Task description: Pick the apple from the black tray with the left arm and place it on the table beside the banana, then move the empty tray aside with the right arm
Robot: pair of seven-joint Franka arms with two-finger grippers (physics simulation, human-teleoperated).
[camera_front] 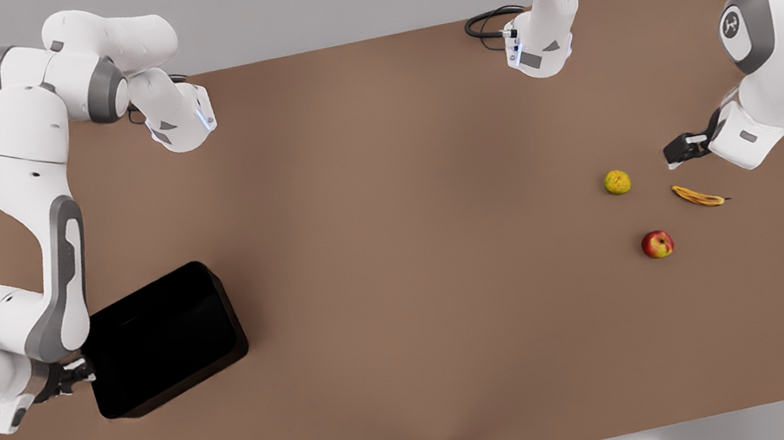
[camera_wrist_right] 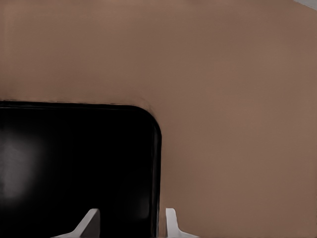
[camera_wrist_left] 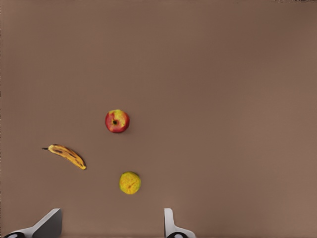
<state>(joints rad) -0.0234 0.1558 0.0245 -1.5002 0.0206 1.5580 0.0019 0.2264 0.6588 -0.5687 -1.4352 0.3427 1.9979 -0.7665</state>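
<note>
Looking across the front view, the table [camera_front: 397, 251] carries the black tray [camera_front: 163, 341] toward the front view's left, with the fruit grouped well apart from it toward the front view's right. The right gripper [camera_front: 83, 378] sits at the tray's left edge, its fingers straddling the rim; whether they actually press on the rim cannot be told from here. The tray holds nothing. The left gripper [camera_front: 673, 153] hangs well above the table surface, empty, with the yellow-green fruit [camera_front: 617, 182] just beside it on one side and the banana [camera_front: 697, 196] below it in the picture. The apple [camera_front: 657, 244] lies on the table close to the banana, not touching it, and apart from the yellow-green fruit. In the left wrist view, the two fingertips [camera_wrist_left: 171, 225] of the left gripper [camera_wrist_left: 109, 225] stand wide apart with nothing between them; the apple [camera_wrist_left: 117, 121], the banana [camera_wrist_left: 66, 155] and the yellow-green fruit [camera_wrist_left: 130, 183] all rest separately on the bare table [camera_wrist_left: 228, 99], forming a loose triangle. In the right wrist view, the right gripper [camera_wrist_right: 130, 223] has its fingertips [camera_wrist_right: 171, 220] set at a moderate gap on either side of the black tray's [camera_wrist_right: 74, 168] rim, near a rounded corner; contact with the rim cannot be confirmed. The table [camera_wrist_right: 237, 99] lies beyond the tray.
</note>
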